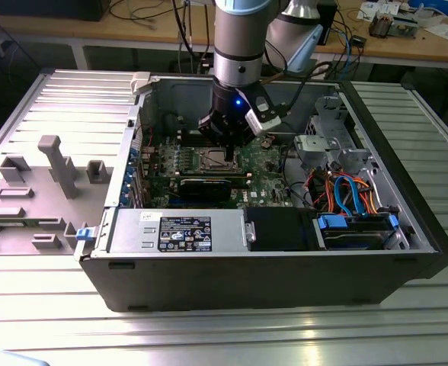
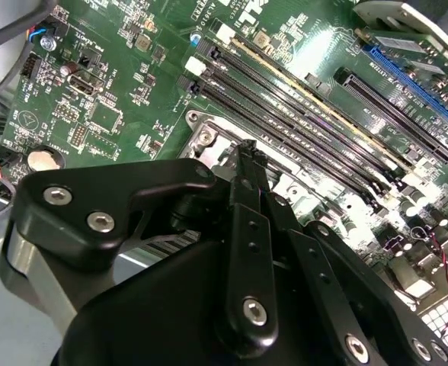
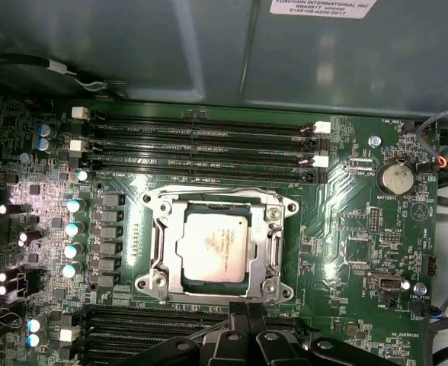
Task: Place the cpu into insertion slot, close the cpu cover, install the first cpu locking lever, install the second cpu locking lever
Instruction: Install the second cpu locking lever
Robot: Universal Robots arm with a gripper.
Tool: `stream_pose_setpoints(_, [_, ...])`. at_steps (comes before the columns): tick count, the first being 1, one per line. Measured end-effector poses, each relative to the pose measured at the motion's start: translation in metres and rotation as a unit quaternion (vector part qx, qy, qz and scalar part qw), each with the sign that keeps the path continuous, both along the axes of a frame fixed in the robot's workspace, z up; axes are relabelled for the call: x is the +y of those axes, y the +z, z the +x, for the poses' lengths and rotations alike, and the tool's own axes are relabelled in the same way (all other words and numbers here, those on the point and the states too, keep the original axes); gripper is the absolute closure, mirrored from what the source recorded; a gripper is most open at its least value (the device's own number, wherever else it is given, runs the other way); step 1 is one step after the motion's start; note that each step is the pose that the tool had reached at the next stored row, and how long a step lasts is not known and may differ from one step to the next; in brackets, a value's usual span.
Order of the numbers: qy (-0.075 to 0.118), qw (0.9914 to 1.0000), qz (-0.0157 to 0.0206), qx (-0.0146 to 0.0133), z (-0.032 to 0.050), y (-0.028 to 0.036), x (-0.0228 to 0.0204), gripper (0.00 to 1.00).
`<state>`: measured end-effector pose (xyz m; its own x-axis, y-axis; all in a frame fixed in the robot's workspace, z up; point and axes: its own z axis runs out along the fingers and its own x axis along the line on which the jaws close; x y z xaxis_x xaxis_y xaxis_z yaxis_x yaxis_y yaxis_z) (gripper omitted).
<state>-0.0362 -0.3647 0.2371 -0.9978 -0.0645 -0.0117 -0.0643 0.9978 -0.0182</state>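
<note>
**CPU seated, cover down, gripper at socket edge**

The cpu [image 3: 212, 245] sits in the slot [image 3: 156, 245], centre of the first wrist view, silver top showing through the window of the cover [image 3: 273, 242], which lies flat over it. So placing and cover look done, judging by that. The gripper [image 3: 247, 311] sits bottom centre, fingers pinched together, nothing held, tip just beside the socket's near edge, probably to work a lever there. In the exterior view the gripper [image 1: 228, 152] hangs over the board [image 1: 266, 179] inside the case [image 1: 247, 267], upper centre.
</note>
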Motion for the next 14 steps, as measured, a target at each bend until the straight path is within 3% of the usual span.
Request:
stream_pose_setpoints(4, [0.0,1.0,-0.0014,0.0,0.0,0.0,-0.0082,0.89])
stream_pose_setpoints(6, [0.0,1.0,-0.0015,0.0,0.0,0.0,-0.0103,0.89])
stream_pose_setpoints(10, [0.0,1.0,-0.0013,-0.0001,-0.0027,0.0029,-0.0109,0.89])
stream_pose_setpoints(14, [0.0,1.0,-0.0006,0.0,-0.015,0.0029,-0.0124,0.89])
